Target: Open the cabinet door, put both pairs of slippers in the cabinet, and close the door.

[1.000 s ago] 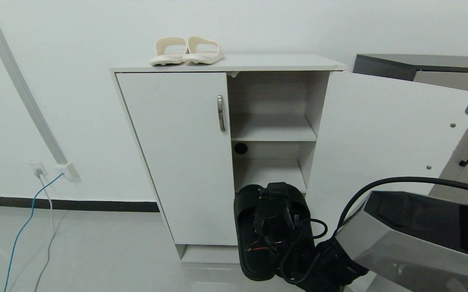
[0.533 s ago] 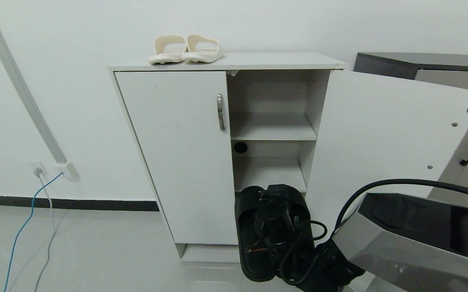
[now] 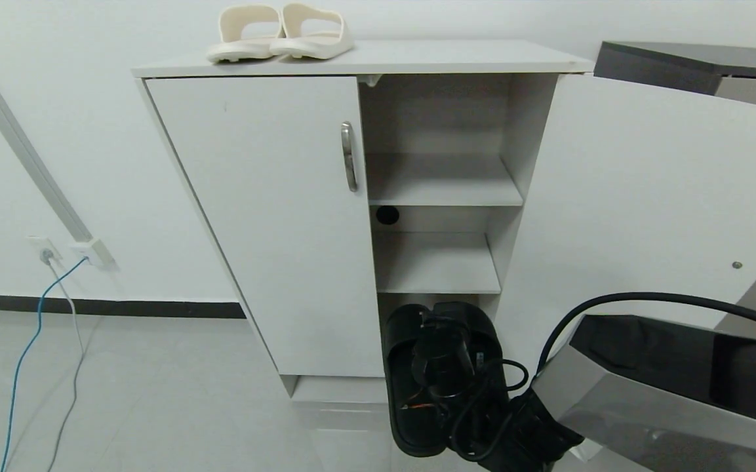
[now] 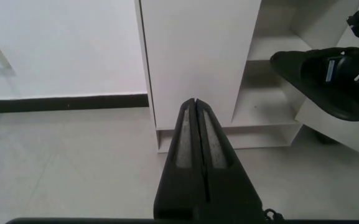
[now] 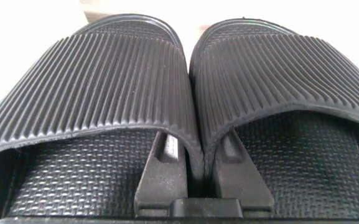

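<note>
Right gripper is clamped on the black slippers, pinching both inner straps. The pair hangs just ahead at the cabinet's lowest opening. Next I'd expect a push inward, then a release. Cream slippers sit far above, on the cabinet top. Left gripper is pressed together, empty.

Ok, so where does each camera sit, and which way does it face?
Head view: on the head, facing forward and down at the white two-door cabinet; right arm lower right.
Left wrist view: behind shut left jaws, facing the cabinet's base and grey tiled floor.
Right wrist view: behind right jaws clamping black ribbed rubber slippers.
Shared: all three show those slippers.
</note>
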{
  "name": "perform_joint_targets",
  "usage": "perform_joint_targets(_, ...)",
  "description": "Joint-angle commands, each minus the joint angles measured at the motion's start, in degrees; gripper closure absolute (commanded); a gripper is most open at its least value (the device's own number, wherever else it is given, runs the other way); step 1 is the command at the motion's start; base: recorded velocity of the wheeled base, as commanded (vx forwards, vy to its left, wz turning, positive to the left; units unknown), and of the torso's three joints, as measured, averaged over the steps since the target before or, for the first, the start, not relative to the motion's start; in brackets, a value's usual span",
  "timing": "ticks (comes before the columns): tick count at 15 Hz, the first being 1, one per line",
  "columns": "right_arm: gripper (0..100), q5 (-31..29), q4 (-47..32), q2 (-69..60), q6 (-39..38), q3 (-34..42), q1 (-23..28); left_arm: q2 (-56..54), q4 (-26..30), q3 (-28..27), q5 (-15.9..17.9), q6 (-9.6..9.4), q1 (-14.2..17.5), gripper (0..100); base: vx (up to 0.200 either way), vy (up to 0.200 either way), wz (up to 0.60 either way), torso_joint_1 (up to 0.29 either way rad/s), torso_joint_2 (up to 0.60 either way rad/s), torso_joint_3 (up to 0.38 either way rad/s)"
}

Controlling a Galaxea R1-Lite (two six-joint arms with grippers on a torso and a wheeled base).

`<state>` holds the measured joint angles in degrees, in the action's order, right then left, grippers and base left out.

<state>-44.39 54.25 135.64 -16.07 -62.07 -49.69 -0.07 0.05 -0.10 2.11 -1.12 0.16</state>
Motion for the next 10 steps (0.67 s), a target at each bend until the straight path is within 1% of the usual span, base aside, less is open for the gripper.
perform_joint_targets(1,100,-0.09,0.77,0.41,-0.02,0.11,0.29,0.07,-0.05,0.01,0.00,-0.02,0.02,100,0.000,0.000,0.00,0.007,0.00,-0.198)
perform_joint_targets(3,100,-0.61,2.09,1.11,0.69,0.20,0.29,0.07,-0.05,0.01,0.00,-0.02,0.02,100,0.000,0.000,0.00,0.024,0.00,-0.200)
perform_joint_targets(5,100,-0.61,5.52,1.55,3.15,0.99,0.56,0.07,-0.05,0.01,0.00,-0.02,0.02,100,0.000,0.000,0.00,0.007,0.00,-0.193)
perform_joint_targets(6,100,-0.61,9.30,2.43,5.08,1.87,0.73,0.07,-0.05,0.01,0.00,-0.02,0.02,100,0.000,0.000,0.00,0.002,0.00,-0.203)
perform_joint_targets(7,100,-0.61,10.44,2.61,5.61,1.96,0.73,0.07,-0.05,0.01,0.00,-0.02,0.02,100,0.000,0.000,0.00,0.002,0.00,-0.193)
perform_joint_targets(8,100,-0.61,14.75,3.13,7.81,2.22,1.17,0.07,-0.05,0.01,0.00,-0.02,0.02,100,0.000,0.000,0.00,-0.002,0.00,-0.144)
perform_joint_targets(10,100,-0.61,19.84,3.13,11.58,3.10,1.44,0.07,-0.05,0.01,0.00,-0.02,0.02,100,0.000,0.000,0.00,0.001,0.00,-0.043)
